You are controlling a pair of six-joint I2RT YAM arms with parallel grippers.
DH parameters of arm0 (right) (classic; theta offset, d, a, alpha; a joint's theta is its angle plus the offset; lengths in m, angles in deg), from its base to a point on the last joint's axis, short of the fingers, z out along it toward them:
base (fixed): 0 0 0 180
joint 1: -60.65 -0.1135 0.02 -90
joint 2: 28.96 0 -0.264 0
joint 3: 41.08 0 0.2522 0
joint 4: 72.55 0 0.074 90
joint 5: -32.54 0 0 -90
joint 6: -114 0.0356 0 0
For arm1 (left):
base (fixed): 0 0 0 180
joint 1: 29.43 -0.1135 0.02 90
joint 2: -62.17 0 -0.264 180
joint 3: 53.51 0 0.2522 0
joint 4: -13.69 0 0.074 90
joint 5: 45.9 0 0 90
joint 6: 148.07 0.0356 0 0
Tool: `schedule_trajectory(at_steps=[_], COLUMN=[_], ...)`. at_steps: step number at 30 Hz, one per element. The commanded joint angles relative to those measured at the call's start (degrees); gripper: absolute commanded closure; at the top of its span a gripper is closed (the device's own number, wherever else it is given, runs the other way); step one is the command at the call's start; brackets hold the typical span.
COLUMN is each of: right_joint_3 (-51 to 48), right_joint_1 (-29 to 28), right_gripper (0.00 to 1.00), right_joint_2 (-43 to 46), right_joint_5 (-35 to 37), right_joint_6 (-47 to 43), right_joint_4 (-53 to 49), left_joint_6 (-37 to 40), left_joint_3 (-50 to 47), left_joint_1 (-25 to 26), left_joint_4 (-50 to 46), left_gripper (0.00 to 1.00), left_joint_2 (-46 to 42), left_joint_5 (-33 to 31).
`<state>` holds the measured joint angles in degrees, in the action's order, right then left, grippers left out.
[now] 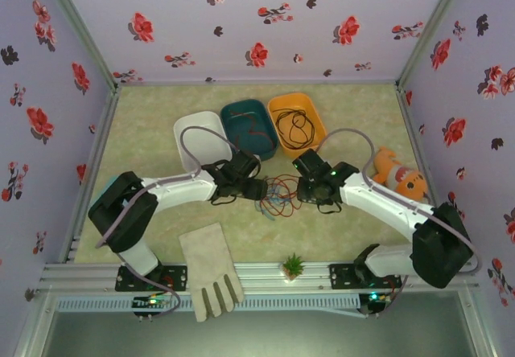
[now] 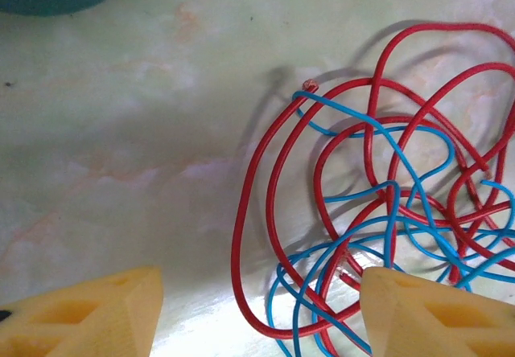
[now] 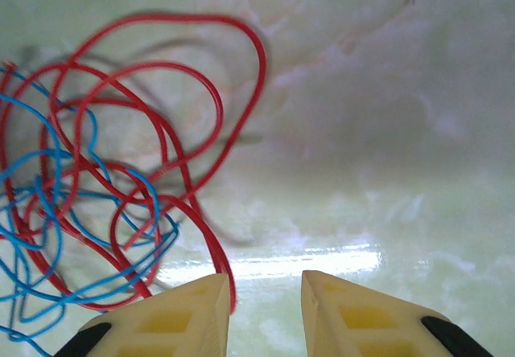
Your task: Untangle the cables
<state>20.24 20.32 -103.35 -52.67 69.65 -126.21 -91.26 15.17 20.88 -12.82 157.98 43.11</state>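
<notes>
A tangle of red and blue cables (image 1: 280, 194) lies on the table between my two grippers. My left gripper (image 1: 261, 190) is at its left edge and my right gripper (image 1: 302, 188) at its right edge. In the left wrist view the left gripper (image 2: 261, 313) is wide open, and loops of the tangle (image 2: 386, 212) lie on the table between and beyond its fingers. In the right wrist view the right gripper (image 3: 265, 297) is open; a red cable (image 3: 221, 268) runs along its left finger's inner edge. The black cable (image 1: 294, 126) lies coiled in the orange bin (image 1: 310, 104).
A teal bin (image 1: 241, 109) with a thin red wire in it and a white bin (image 1: 193, 128) stand behind the tangle. A cream glove (image 1: 211, 268) lies front left, a small plant (image 1: 294, 265) at the front edge, and an orange plush toy (image 1: 400, 178) to the right.
</notes>
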Motion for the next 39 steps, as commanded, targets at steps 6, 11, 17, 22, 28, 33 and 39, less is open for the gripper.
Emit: schedule_trajectory(at_steps=[6,11,17,22,28,33,39], right_joint_3=[-2.2,-2.2,-2.0,-0.9,2.2,4.2,8.8], right_joint_1=[0.0,-0.3,-0.3,-0.3,-0.3,-0.2,-0.2], right_gripper=[0.70,0.68,0.73,0.92,0.97,0.97,0.97], right_joint_2=[-2.6,-4.2,-7.3,-7.1,-0.8,5.7,10.6], right_joint_5=[-5.2,-5.7,-5.6,-2.6,6.3,9.9,10.8], right_joint_6=[-0.4,-0.6,-0.4,-0.7,-2.6,-3.6,-7.0], right_joint_4=[5.1,6.9,8.4,6.6,-0.8,-3.0,-5.1], left_joint_6=[-2.2,-2.7,-2.3,-2.0,-1.6,-1.3,-1.2], left_joint_3=[0.2,0.1,0.4,0.5,0.1,0.7,1.2], left_joint_1=[0.2,0.3,0.2,0.2,0.1,0.0,-0.1], left_joint_4=[0.6,0.8,0.6,0.2,-0.1,-0.9,-1.8], left_gripper=[0.40,0.41,0.48,0.59,0.72,0.85,0.96], left_joint_2=[2.0,3.5,4.3,4.7,5.0,5.4,6.3], left_joint_5=[1.5,1.5,1.5,1.5,1.3,1.2,1.1])
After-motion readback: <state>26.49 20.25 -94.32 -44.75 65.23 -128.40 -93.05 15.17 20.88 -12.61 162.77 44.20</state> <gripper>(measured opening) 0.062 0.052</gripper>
